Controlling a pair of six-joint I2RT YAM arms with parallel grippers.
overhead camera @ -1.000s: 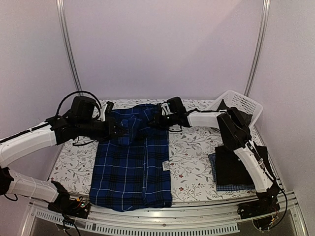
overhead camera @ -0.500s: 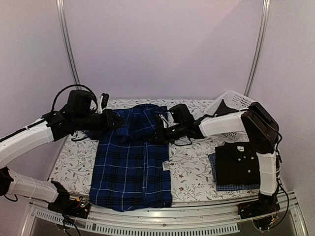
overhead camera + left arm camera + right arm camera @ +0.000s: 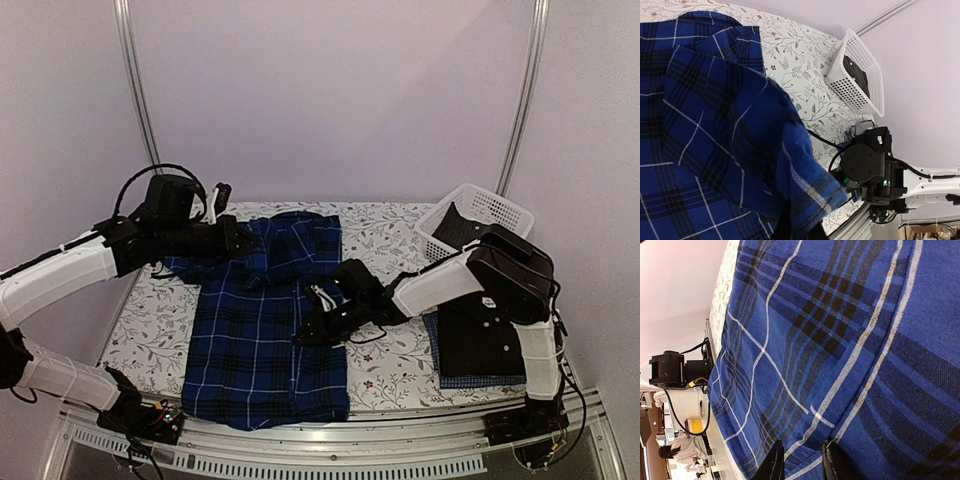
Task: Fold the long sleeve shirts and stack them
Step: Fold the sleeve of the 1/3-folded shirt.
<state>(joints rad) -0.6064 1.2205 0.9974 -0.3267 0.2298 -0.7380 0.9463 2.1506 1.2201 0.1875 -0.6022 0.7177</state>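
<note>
The plaid shirt (image 3: 255,340) lies spread across the middle of the frame, and the left gripper (image 3: 238,243), upper left of center, is clamped tight on a bunched fold at its top. The right gripper (image 3: 305,333) sits low over the shirt's right half, its fingertips (image 3: 774,465) slightly apart with plaid cloth at the gap; I cannot tell whether they pinch it. At lower right, the black shirt (image 3: 475,340) lies folded on the checked shirt (image 3: 470,381).

The plaid shirt (image 3: 265,340) is matt woven cloth; the lattice basket (image 3: 500,210) looks smooth plastic.
</note>
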